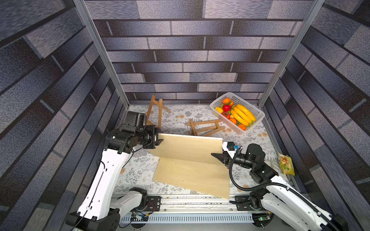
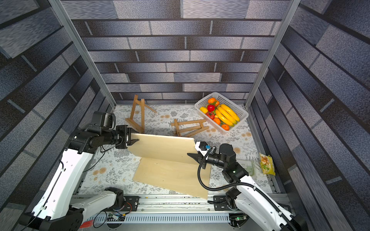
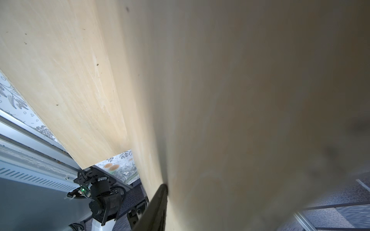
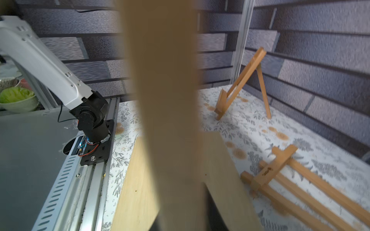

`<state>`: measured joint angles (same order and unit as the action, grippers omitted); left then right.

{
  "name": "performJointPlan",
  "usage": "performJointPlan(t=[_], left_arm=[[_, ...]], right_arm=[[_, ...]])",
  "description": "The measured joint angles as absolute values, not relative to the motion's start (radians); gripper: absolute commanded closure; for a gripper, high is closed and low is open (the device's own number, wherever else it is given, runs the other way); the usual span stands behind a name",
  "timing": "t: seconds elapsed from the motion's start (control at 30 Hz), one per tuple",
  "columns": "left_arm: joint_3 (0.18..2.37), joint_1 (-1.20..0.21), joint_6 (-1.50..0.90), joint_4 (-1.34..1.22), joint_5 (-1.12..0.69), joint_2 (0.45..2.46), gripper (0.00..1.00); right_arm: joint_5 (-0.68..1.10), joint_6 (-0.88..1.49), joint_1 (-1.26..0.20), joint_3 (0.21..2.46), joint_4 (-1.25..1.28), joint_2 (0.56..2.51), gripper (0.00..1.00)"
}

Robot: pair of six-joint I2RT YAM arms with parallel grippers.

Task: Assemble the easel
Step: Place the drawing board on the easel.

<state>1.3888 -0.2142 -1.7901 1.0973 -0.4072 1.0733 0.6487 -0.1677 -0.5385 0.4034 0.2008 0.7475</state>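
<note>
One wooden easel [image 1: 155, 112] stands open at the back left, also in the right wrist view [image 4: 244, 80]. A second easel [image 1: 204, 128] lies folded on its side mid-table [image 4: 290, 180]. A pale plywood board [image 1: 190, 148] stands tilted on its long edge upon a second board [image 1: 192, 176] that lies flat. My left gripper [image 1: 160, 140] is at the raised board's upper left corner; one finger [image 3: 158, 204] lies against its face and the other is hidden behind it. My right gripper [image 1: 217, 157] straddles the board's right edge [image 4: 164, 80], a finger on each side.
A white basket [image 1: 218, 100] of plastic fruit sits at the back right, close to the lying easel. A yellow snack packet [image 1: 286, 164] lies by the right wall. An aluminium rail [image 1: 190, 202] runs along the front edge, and the flat board's near corner overhangs it.
</note>
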Motion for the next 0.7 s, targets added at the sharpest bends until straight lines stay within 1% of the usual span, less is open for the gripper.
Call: performJointPlan(t=[0.1, 0.17, 0.23, 0.33, 0.4, 0.5, 0.53, 0.57, 0.6, 0.63, 0.67, 0.7], left_arm=[[1.345, -0.189, -1.808, 1.122, -0.425, 1.048, 0.67], [1.329, -0.173, -1.809, 1.135, -0.444, 1.034, 0.67], [1.312, -0.161, -1.814, 1.137, -0.458, 1.014, 0.75], [1.280, -0.156, -1.830, 1.190, -0.466, 0.997, 0.83], [1.247, -0.156, -1.827, 1.190, -0.472, 1.002, 0.84], [1.237, -0.156, -1.824, 1.180, -0.468, 1.000, 0.84], [1.236, -0.156, -1.824, 1.178, -0.468, 0.997, 0.85], [1.234, -0.156, -1.825, 1.177, -0.468, 0.994, 0.85], [1.232, -0.155, -1.826, 1.176, -0.468, 0.990, 0.85], [1.232, -0.155, -1.831, 1.169, -0.468, 0.986, 0.85], [1.232, -0.150, -1.835, 1.151, -0.468, 0.977, 0.85], [1.243, -0.144, -1.845, 1.128, -0.468, 0.968, 0.85]], right_arm=[[0.628, -0.150, -0.537, 0.390, 0.160, 0.775, 0.63], [0.630, -0.140, -0.538, 0.389, 0.145, 0.781, 0.63], [0.629, -0.136, -0.545, 0.389, 0.140, 0.781, 0.63], [0.628, -0.134, -0.551, 0.389, 0.127, 0.781, 0.62], [0.612, -0.138, -0.551, 0.389, 0.120, 0.780, 0.57], [0.617, -0.126, -0.558, 0.390, 0.116, 0.770, 0.56], [0.619, -0.123, -0.559, 0.392, 0.116, 0.767, 0.58], [0.621, -0.120, -0.561, 0.394, 0.117, 0.767, 0.63], [0.621, -0.123, -0.564, 0.398, 0.120, 0.769, 0.82], [0.614, -0.137, -0.566, 0.402, 0.128, 0.770, 0.94], [0.592, -0.200, -0.570, 0.406, 0.157, 0.773, 1.00], [0.575, -0.280, -0.574, 0.413, 0.191, 0.780, 1.00]])
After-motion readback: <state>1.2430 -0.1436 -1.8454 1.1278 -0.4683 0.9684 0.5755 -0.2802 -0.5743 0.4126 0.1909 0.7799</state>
